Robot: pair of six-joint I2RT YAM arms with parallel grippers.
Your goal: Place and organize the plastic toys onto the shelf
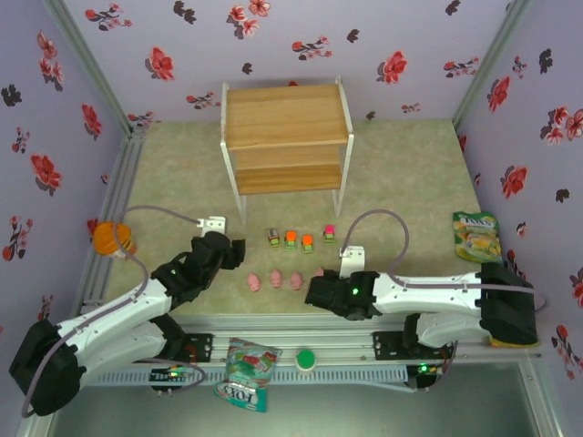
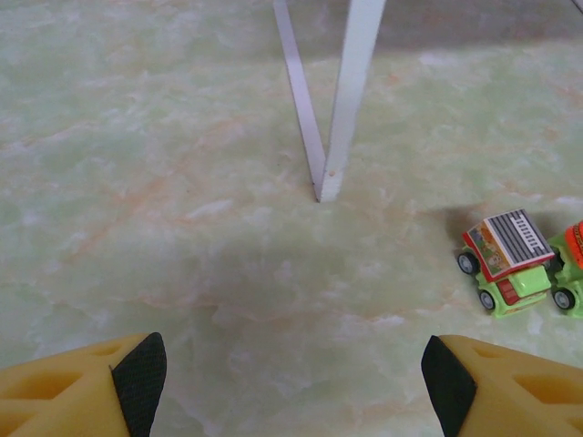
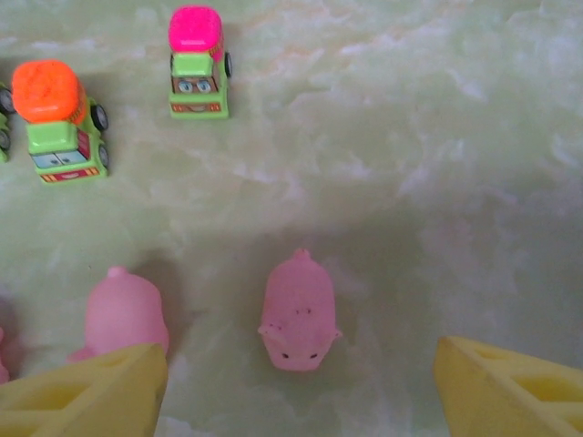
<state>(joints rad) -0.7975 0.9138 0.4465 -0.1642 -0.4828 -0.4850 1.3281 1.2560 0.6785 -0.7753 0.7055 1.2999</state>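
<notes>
Seen from above, the two-tier wooden shelf (image 1: 287, 137) stands at the far middle of the table (image 1: 410, 173). Nearer, four toy cars (image 1: 300, 239) sit in a row on the table, with a row of pink pigs (image 1: 276, 279) closer to the near edge. The left gripper (image 1: 230, 249) hangs just left of the cars, and the right gripper (image 1: 314, 289) sits by the rightmost pig. In the left wrist view, the left gripper (image 2: 296, 387) is spread wide and grasps nothing. It faces a white shelf leg (image 2: 351, 91), with a red-topped car (image 2: 506, 264) to the right. In the right wrist view, the right gripper (image 3: 299, 396) is also spread and released. One pig (image 3: 298, 309) lies untouched between its fingers (image 3: 510, 391) and a second pig (image 3: 123, 314) is beside one finger. A pink-topped car (image 3: 196, 64) and an orange-topped car (image 3: 59, 118) stand beyond.
</notes>
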